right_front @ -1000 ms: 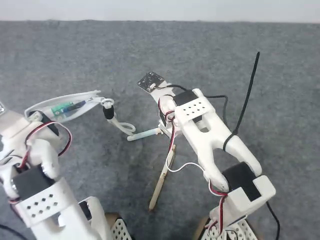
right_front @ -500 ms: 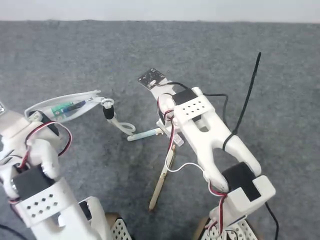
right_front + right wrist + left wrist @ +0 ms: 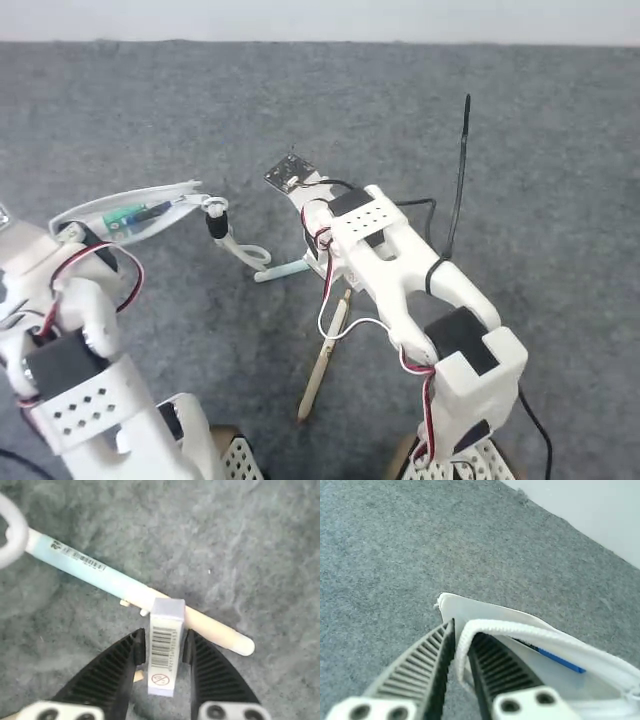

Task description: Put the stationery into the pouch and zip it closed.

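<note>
A white pouch [image 3: 130, 212] lies open at the left with a green and blue item inside it. My left gripper [image 3: 68, 226] is shut on the pouch's rim [image 3: 520, 630], which runs between its ribbed jaws [image 3: 460, 630]. A blue item [image 3: 560, 660] shows inside. My right gripper [image 3: 163, 636] is shut on a small white barcoded box [image 3: 165, 615], just above a pale blue and cream pen [image 3: 120, 582]. In the high view this gripper [image 3: 320, 262] sits at the pen's [image 3: 285, 270] right end. A wooden pencil [image 3: 325, 360] lies nearer the arm bases.
A black zipper pull [image 3: 217, 222] with a white cord loop [image 3: 250, 255] hangs from the pouch's mouth toward the pen. The loop's white ring [image 3: 10, 530] lies at the pen's blue end. Grey carpet covers the table, with open room at the back and right.
The right arm has swung slightly to the left, its wrist camera and black cable tie moving with it. The left arm and pouch have stayed put.
</note>
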